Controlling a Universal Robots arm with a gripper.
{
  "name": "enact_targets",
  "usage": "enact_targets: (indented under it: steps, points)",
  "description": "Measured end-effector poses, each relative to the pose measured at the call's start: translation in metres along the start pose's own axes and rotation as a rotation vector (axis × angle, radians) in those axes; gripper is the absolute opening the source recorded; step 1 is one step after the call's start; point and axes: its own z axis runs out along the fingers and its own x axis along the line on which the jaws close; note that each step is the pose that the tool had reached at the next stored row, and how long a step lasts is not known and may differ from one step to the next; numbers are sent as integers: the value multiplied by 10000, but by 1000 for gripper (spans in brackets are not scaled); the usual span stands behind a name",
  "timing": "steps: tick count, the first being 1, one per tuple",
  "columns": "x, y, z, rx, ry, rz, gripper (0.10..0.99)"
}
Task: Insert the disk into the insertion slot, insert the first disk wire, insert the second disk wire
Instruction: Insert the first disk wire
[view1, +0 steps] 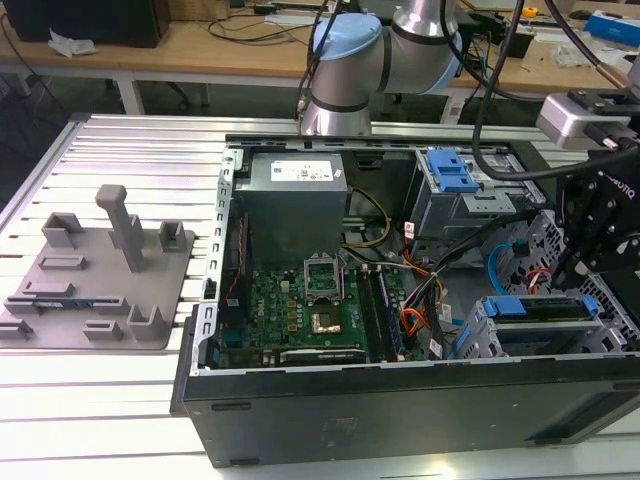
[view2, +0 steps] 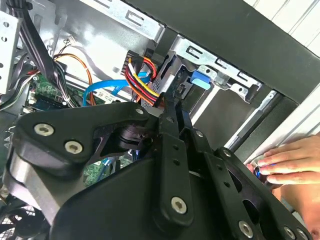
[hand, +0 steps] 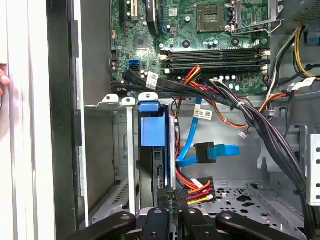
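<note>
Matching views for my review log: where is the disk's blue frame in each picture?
Exterior view: blue frame in the low grey cage, at the exterior view's right.
First wrist view: blue frame just beyond the claw, which grips the wire plug.
Second wrist view: blue frame past the claw, on the cage's edge.
Shared landmark: the green circuit board.

place: robotics lab or workshop | surface: slotted aluminium table (view1: 110, 400) carrying an open computer case (view1: 400, 400) | machine: robot arm (view1: 345, 60) standing behind the case | fixture: grey plastic jig plate (view1: 100, 270) beside the case | background: wooden workbenches (view1: 200, 45) strewn with cables (view1: 270, 25)
</note>
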Motion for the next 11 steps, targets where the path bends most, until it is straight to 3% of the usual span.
enact_targets:
  steps: [11]
  points:
    - [47, 0, 32, -10, 1, 100, 169]
